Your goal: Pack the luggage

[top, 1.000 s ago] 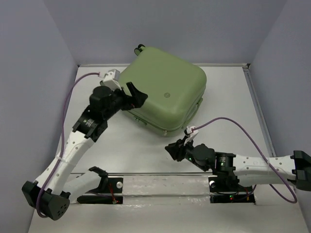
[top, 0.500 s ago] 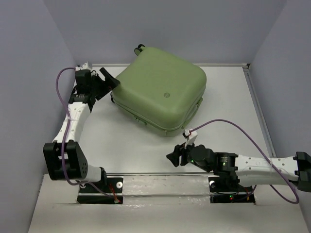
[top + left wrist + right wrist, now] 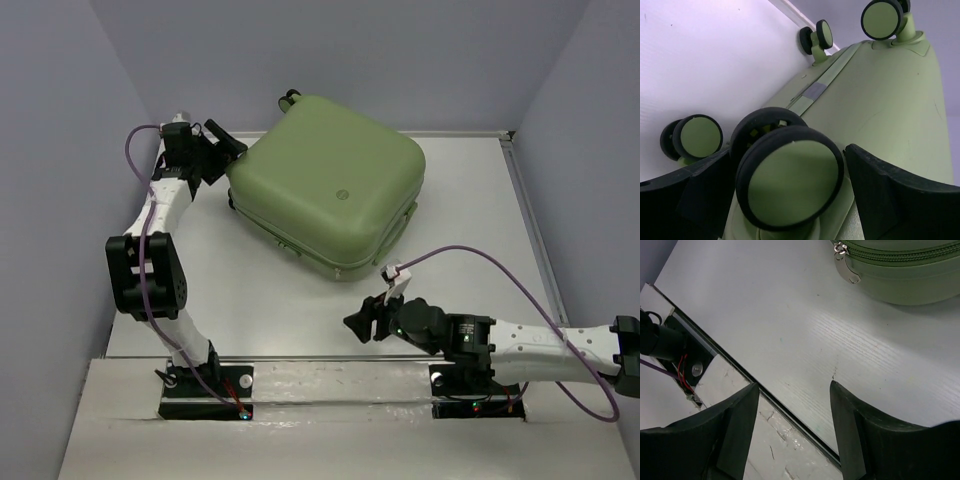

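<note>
The luggage (image 3: 330,190), a pale sage-green hard-shell suitcase, lies shut and flat at the back of the table, with a small round emblem on top. My left gripper (image 3: 228,150) is at its far left corner. In the left wrist view this gripper (image 3: 787,152) stands open around a green-and-black caster wheel (image 3: 792,182), and a gap shows beside the right finger. My right gripper (image 3: 358,318) hovers open and empty near the table's front edge. In the right wrist view its jaws (image 3: 792,386) frame bare table, while the suitcase edge (image 3: 905,280) and a zipper pull (image 3: 847,267) show at the top.
Grey walls close in the table on the left, back and right. A metal rail (image 3: 330,375) with the arm bases runs along the near edge. Other caster wheels (image 3: 692,137) (image 3: 882,17) stick out of the suitcase's end. A purple cable (image 3: 480,255) loops over the right arm.
My left arm swung from the suitcase's left side out to its far left corner, at the wheels. My right gripper opened and drew back slightly toward the front edge.
</note>
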